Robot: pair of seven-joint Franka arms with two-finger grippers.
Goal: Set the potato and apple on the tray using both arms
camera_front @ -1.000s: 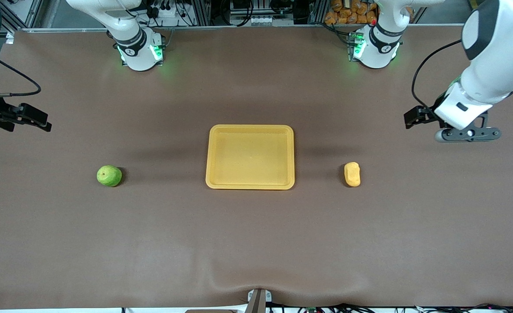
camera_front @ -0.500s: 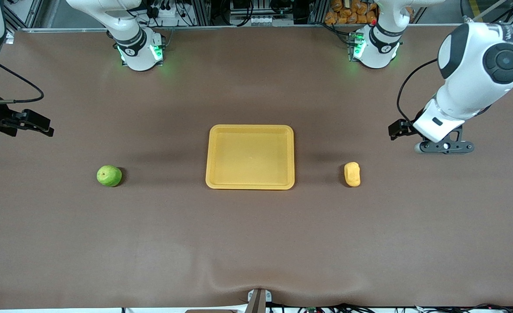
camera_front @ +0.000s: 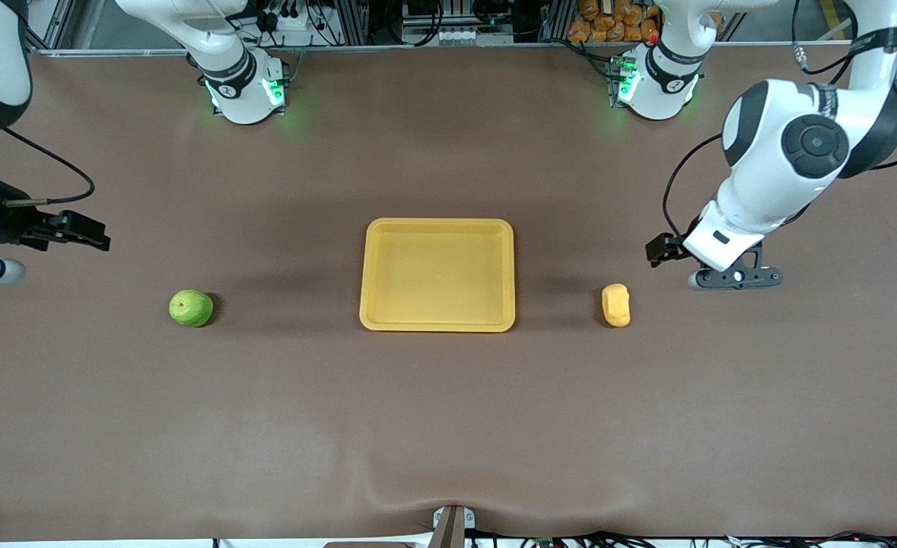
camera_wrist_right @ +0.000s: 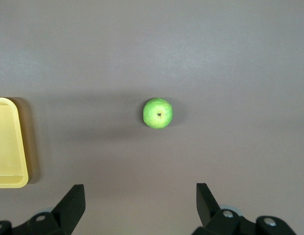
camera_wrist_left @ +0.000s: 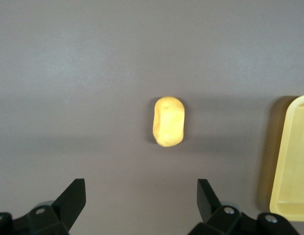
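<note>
The right arm is cut off at the front view's edge, so only its claw, its wrist and part of its forearm show there; its right claw (camera_wrist_right: pixel 137 205) hangs over bare counter (camera_front: pixel 448 426) at the right arm's end, fingers spread wide and holding nothing. The apple (camera_front: pixel 191 307) sits on the counter toward that same end, stem dimple up in the right wrist view (camera_wrist_right: pixel 158 113), well apart from the claw.

The tray (camera_front: pixel 437 275) lies mid-counter with nothing in it (each wrist view catches only one edge of it).

The potato (camera_front: pixel 616 305) lies on the counter between the tray and the left arm's end, about level with the apple. The left claw (camera_wrist_left: pixel 139 205) hovers over the counter just beside the potato toward the left arm's end, fingers wide apart and gripping nothing; in the front view its fingers stick out from under the wrist.

The counter is a brown mat, slightly rippled at its near edge. Aluminium framing, cables and orange items crowd the room past the bases. No writing is legible.
</note>
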